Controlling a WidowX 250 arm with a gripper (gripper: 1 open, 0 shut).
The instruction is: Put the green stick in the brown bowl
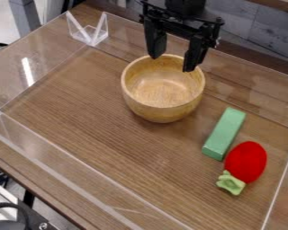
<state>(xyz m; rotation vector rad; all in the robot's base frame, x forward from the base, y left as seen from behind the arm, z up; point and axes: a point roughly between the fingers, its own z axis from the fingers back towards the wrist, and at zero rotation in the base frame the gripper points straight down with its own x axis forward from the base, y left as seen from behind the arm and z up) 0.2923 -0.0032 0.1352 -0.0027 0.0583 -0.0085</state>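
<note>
The brown bowl (165, 88) is a round light wooden bowl with thick walls, standing near the middle of the wooden table, and nothing shows inside it. The green stick (225, 133), a light-green rectangular block, lies flat to the bowl's right, pointing toward the front. My gripper (173, 52) hangs above the bowl's far rim with its black fingers spread apart and nothing between them. It is open and well away from the stick.
A red round toy (245, 161) with a green leafy stem lies just in front of the stick. Clear plastic walls (62, 54) ring the table. A clear angled stand (89, 30) sits at the back left.
</note>
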